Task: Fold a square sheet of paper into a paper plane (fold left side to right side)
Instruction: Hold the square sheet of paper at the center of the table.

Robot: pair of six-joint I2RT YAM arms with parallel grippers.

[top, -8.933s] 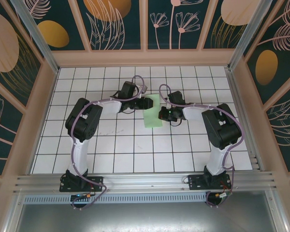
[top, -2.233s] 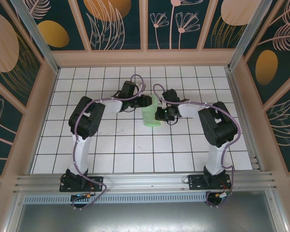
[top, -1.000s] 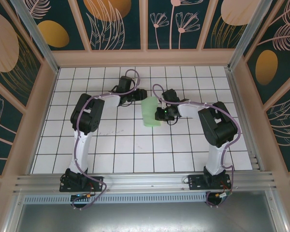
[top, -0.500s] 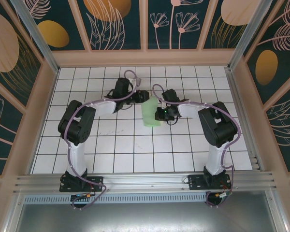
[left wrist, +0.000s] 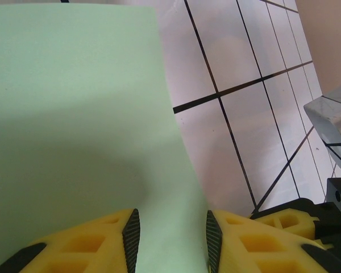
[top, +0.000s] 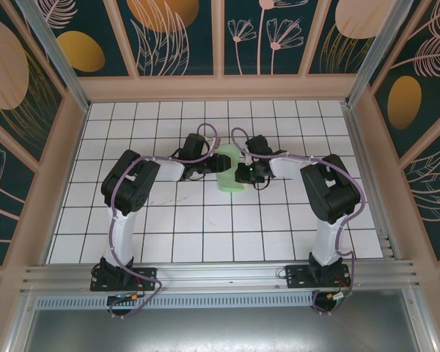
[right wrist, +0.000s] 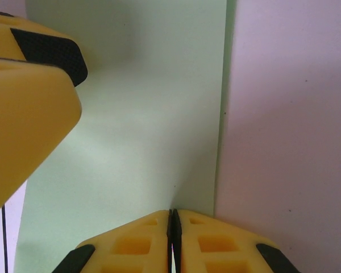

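At the middle of the tiled table (top: 191, 227) lies the sheet of paper (top: 229, 181), a pale green strip narrower than it is long. Its long axis runs away from the arm bases, and a gripper sits at each long side.

On its left side the left gripper (top: 213, 167) reaches in over the edge. In its wrist view the pads (left wrist: 132, 239) stand apart with green paper showing in the gap between them. The fingers are spread and clamp nothing, and whether they touch the sheet I cannot tell. From these fingers the paper stretches straight ahead, its right edge slanting across the bare tiles (left wrist: 233, 68).

On the right side the right gripper (top: 243, 174) has its fingers pressed together, tips down on the paper just inside the right edge. Whether a layer is nipped between them or only pinned flat cannot be told. One finger of the left arm (right wrist: 28, 96) shows close by in that wrist view, over the same sheet.

The fold is meant to go from left to right, so the left arm looks nearer the edge that has to travel, while the right arm seems to act as the anchor. What stands in the way is the right gripper itself. It rests near where the flap should land, and the two grippers are already close together over a narrow strip. The table around them is bare, and the patterned walls (top: 172, 37) are well apart from the work.
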